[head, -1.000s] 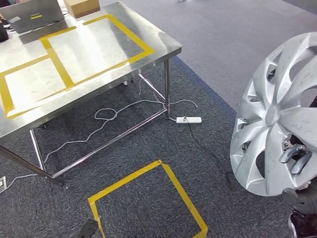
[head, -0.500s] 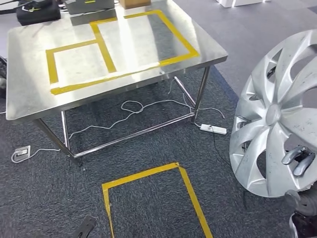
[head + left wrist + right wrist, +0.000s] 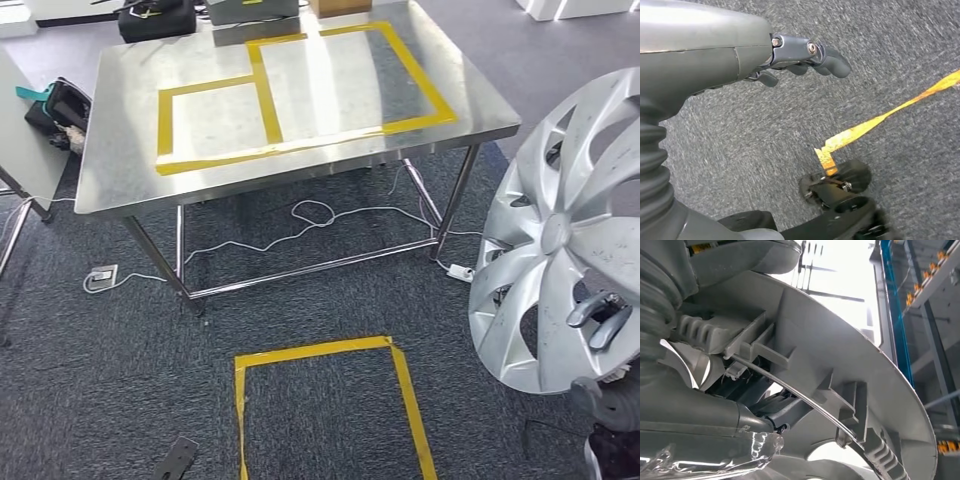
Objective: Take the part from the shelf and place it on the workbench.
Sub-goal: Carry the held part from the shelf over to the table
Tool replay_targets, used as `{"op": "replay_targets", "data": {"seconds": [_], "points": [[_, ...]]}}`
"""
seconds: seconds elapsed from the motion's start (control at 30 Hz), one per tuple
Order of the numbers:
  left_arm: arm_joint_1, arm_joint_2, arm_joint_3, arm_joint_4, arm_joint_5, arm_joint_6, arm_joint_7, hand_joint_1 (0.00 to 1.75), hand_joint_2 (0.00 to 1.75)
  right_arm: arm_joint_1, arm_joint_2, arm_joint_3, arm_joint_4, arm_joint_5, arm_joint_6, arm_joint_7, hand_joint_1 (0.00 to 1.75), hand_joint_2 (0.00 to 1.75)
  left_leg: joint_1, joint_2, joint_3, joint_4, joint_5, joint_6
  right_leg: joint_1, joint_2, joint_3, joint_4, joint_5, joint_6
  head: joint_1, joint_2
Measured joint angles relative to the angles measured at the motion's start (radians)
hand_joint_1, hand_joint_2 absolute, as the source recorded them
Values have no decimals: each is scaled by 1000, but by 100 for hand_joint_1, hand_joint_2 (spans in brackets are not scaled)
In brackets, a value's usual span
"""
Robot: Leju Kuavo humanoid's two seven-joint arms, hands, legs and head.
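Note:
The part is a silver hubcap (image 3: 562, 230), held upright at the right edge of the head view by my right hand (image 3: 600, 318), whose fingers hook through one of its openings. The right wrist view shows the hubcap's ribbed back (image 3: 851, 355) lying against my right hand (image 3: 753, 420). The workbench (image 3: 121, 150) is a steel table ahead, and yellow tape (image 3: 260, 85) marks two rectangles on its top. The hubcap is to the right of the table. My left hand (image 3: 791, 55) hangs over the carpet, fingers stretched out, holding nothing.
A yellow tape square (image 3: 324, 350) lies on the carpet before the workbench. White cables (image 3: 317, 215) and a power strip (image 3: 459, 271) sit under it. A black bag (image 3: 155, 18) and a box (image 3: 340, 6) stand at its far edge. Another table (image 3: 19, 150) is at left.
The whole picture has shifted: the camera turned, so the workbench now lies more to the centre and squarer ahead. The hubcap stays in my right hand as before.

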State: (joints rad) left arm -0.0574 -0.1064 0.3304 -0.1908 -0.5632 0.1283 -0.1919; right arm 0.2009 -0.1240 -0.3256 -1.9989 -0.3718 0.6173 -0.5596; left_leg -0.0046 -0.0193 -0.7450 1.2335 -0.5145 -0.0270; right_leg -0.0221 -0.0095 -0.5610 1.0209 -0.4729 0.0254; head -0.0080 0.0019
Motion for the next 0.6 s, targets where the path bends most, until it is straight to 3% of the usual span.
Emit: {"op": "replay_targets", "data": {"seconds": [0.03,0.07,0.1,0.17,0.23,0.27,0.37,0.6], "points": [[-1,0,0,0,-2,0,0,0,175,1,1,-1,0,2,-1,0,175,175,2,5,-18,40,-10,-1,1,-14,0,0,-1,-1,0,0],[-1,-1,-1,0,-2,-1,0,0,175,1,2,-1,0,3,-2,1,175,175,3,8,-18,44,-1,-2,1,-27,1,0,-2,0,0,0],[0,0,-1,0,-3,-1,0,0,175,2,2,-1,-1,4,-3,1,175,175,3,11,2,10,24,-1,1,-39,3,0,-3,1,0,0],[-1,0,-2,0,-3,-1,0,0,175,2,3,-2,-3,6,-5,0,175,175,3,23,77,-120,80,5,3,-55,6,1,-7,7,0,0],[-2,1,-3,0,-5,-2,0,0,175,1,3,-3,-6,14,-11,-1,175,175,1,33,130,-212,99,13,8,-65,5,1,-11,17,2,0],[-1,0,-3,0,-6,-2,0,0,175,0,3,-3,-7,21,-15,-2,175,175,1,35,138,-228,98,15,11,-68,3,2,-14,17,3,0],[3,0,-4,0,-14,-3,-2,0,175,0,3,-4,-9,40,-26,-6,175,175,2,34,139,-233,98,16,13,-68,4,-3,-12,6,6,0],[0,2,-6,0,-19,-15,-13,0,175,4,3,-4,-16,53,-38,-16,175,175,0,36,138,-232,95,27,12,-65,14,-22,-1,25,6,0]]}}
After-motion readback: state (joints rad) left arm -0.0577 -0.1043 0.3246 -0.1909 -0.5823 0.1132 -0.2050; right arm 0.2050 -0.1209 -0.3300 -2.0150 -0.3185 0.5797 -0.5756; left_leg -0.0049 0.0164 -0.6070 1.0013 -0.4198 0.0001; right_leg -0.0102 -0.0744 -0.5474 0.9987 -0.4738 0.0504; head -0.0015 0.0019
